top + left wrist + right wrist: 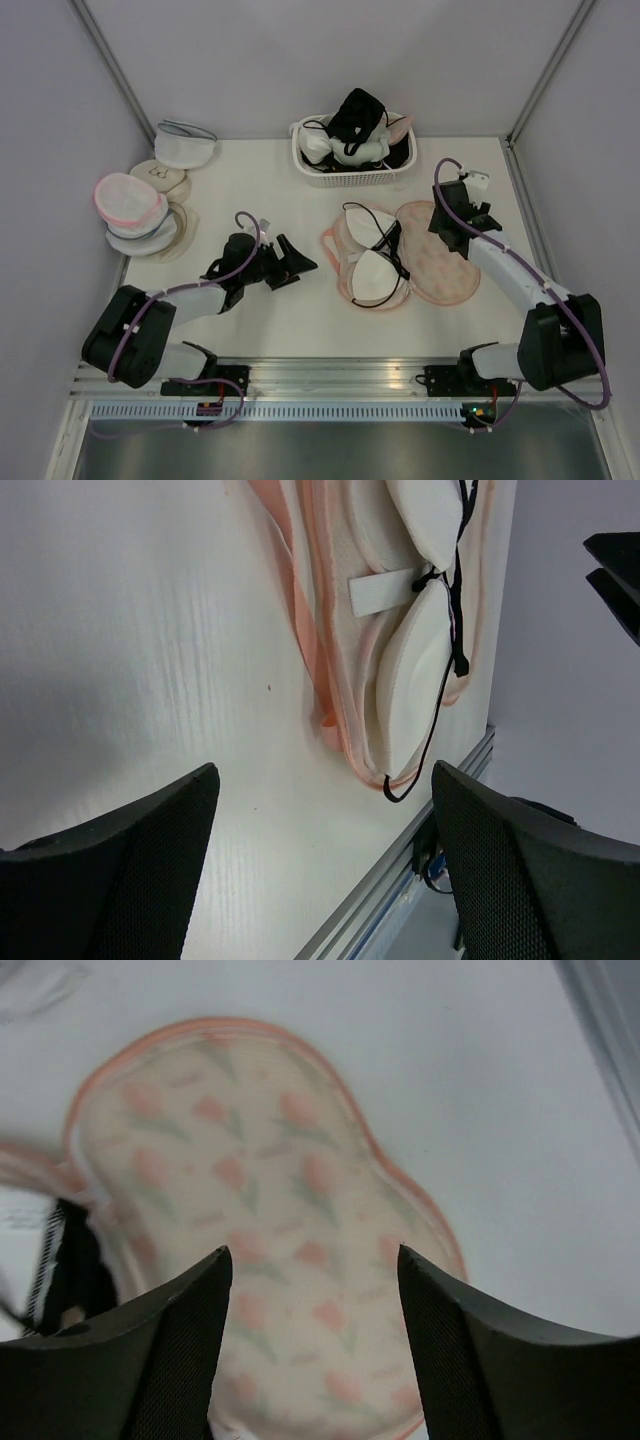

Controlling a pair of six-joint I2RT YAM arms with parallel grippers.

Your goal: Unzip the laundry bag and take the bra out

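The bra (pixel 375 268) lies cups-up on the opened left half of the laundry bag (pixel 442 268). Its long axis runs far-to-near, square across the reach of the left claw (pixel 297 262), which stands open and empty just to its left with only bare bench (pixel 250 190) between them. The right claw (pixel 452 220), jaws also apart and empty, hovers over the floral flap on the bra's other side, and the right arm looks better placed for the pick.
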